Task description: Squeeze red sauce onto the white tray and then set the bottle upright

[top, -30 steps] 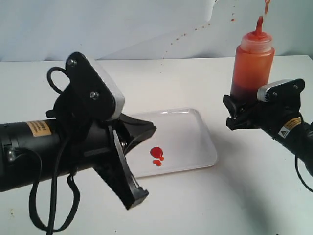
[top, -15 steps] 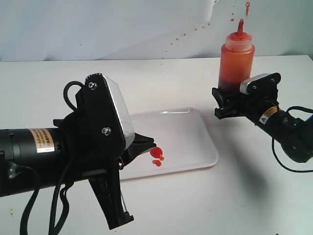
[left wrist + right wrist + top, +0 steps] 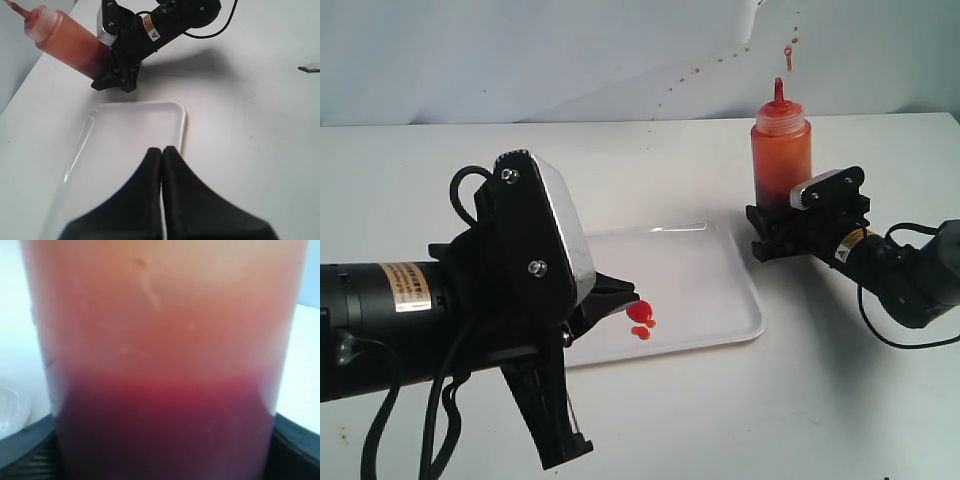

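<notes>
The right tool (image 3: 775,232) pinches the bottle (image 3: 781,150) at its base, holding it upright toward the far right corner of the counter (image 3: 820,400). The left tool (image 3: 161,156), pressed together, hangs over the tray (image 3: 720,270) at mid-counter, where sauce (image 3: 640,313) blobs lie.

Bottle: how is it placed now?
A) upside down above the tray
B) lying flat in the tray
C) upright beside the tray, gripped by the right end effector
C: the bottle is nozzle-up beside the tray, with the right end effector closed around its lower part.
</notes>
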Controlling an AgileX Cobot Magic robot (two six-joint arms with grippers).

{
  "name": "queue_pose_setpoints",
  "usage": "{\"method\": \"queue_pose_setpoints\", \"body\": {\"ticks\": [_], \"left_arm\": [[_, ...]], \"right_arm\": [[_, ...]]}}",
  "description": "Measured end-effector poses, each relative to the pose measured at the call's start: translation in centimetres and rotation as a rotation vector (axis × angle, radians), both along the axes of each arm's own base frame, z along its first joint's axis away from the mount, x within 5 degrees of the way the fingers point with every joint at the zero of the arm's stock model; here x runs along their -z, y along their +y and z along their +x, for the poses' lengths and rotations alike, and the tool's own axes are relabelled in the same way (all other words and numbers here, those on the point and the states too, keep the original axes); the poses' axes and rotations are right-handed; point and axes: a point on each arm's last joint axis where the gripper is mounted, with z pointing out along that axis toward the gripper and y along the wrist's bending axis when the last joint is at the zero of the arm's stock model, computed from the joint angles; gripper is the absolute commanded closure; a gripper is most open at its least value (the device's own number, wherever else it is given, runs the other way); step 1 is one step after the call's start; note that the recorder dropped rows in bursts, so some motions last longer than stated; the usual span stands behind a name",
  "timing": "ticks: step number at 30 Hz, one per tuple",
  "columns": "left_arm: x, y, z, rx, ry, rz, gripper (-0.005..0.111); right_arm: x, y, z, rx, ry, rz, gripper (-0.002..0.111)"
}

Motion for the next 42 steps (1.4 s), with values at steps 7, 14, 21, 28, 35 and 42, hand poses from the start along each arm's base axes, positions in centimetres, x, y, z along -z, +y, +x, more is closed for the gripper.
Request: {"method": "queue_pose_setpoints", "body": {"ticks": [7,14,21,28,35,42], "left_arm": [[0.0,0.0,0.0,0.000,0.000,0.000,0.106],[0.0,0.0,0.0,0.000,0.000,0.000,0.106],[0.0,0.0,0.0,0.000,0.000,0.000,0.106],[-0.4,-0.1,0.6,-0.061,-0.031,-0.065,0.106],[2.0,-2.0,4.2,-0.316,-0.053,-0.300,0.106],[6.1,-4.3,10.2,-0.341,0.097,-0.744,0.106]], "right_arm": [[0.1,-0.1,-0.1,-0.033,-0.001,-0.014,0.108],[0.1,-0.1,-0.1,-0.051,0.003,-0.020,0.108],[0.2,0.0,-0.2,-0.062,0.004,-0.022,0.108],[0.2,0.2,-0.3,-0.093,0.002,-0.031,0.108],[0.2,0.2,-0.3,-0.094,0.002,-0.032,0.108],[0.2,0.3,-0.3,-0.082,0.027,0.016,0.108]]}}
